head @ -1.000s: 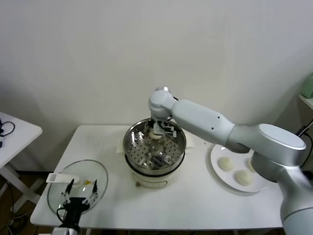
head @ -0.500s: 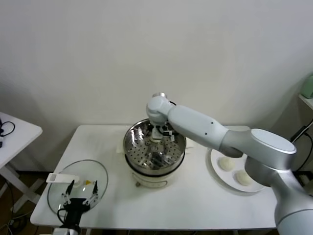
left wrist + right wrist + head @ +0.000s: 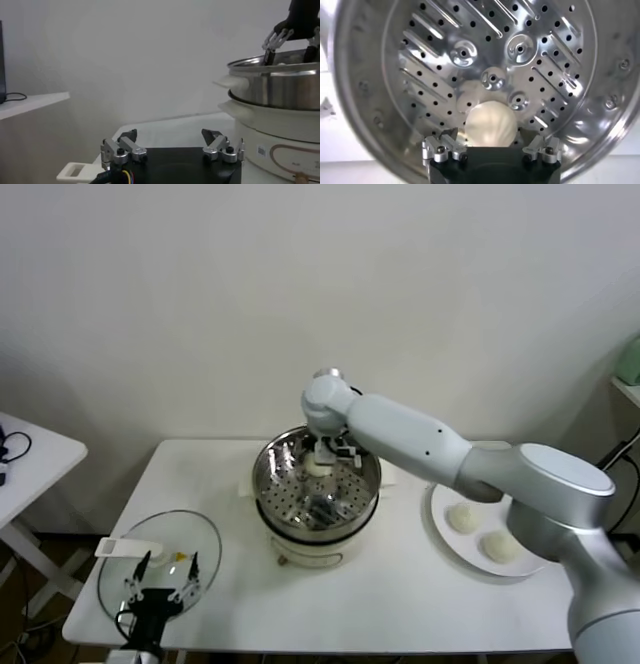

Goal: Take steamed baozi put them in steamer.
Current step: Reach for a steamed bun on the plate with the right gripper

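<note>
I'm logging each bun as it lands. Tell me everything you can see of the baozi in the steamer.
The baozi is a smooth, round, cream-white dough bun, whole and unmarked. It lies on the perforated tray of the steamer, toward the far side in the head view, alone there. The right end effector hangs above it, open. Whether a finger touches it is unclear.

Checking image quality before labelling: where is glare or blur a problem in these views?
Right wrist view: the steamer tray mirrors bright light, its rim blurred, yet the baozi reads clearly. Left wrist view: the pale background is hazy. Head view: even, soft lighting.
</note>
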Robot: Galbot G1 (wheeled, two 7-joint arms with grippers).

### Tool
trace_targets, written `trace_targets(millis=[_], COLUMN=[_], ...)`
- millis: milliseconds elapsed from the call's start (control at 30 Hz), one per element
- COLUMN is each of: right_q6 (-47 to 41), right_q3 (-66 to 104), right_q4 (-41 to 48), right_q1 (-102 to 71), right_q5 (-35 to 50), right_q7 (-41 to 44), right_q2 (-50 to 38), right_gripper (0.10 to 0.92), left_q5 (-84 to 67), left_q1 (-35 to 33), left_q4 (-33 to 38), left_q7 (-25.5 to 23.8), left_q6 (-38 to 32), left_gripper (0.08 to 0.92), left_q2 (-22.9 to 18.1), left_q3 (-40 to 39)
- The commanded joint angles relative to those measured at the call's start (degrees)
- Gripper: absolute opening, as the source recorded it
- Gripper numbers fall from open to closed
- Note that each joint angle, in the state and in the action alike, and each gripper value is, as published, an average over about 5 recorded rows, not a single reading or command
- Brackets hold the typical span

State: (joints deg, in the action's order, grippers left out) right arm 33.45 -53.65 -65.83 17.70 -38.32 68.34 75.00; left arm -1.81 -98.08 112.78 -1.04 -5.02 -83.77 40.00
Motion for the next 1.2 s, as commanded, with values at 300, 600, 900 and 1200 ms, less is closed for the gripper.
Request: trace_targets(millis=[300,600,900,1200], right_q6=[-25.6,-36.0,-38.5,-37.0], right_q3=[-16.6,-13.0,-3.8,2.8], right_q4=[-9.9,-4.1,0.1,9.7], right_q1=[21.9,10.4,-5.6,-14.1], right_q5=[47.8,54.5,48.5,40.1], right_q7=[0.8,-0.9,-1.3,-1.8], right_q2=[-28.2,-39.2,-40.5,-33.6], right_gripper=[0.823,0.823,0.823,0.823], left_q5=[-3.9,-5.6,-4.1,-3.6], left_q1=[2.1,1.8,0.7,0.1], left_q4=[-0.4,0.6,1.2,1.2], left_q7=[-0.4,-0.4,-0.4,-0.4], left_q6=[-1.2,-1.1,-1.1,-1.0], left_gripper=[0.823,0.823,0.823,0.823], left_q2=[1.5,1.8,1.8,1.4], left_q3=[-0.4,-1.0,-0.9,-0.6])
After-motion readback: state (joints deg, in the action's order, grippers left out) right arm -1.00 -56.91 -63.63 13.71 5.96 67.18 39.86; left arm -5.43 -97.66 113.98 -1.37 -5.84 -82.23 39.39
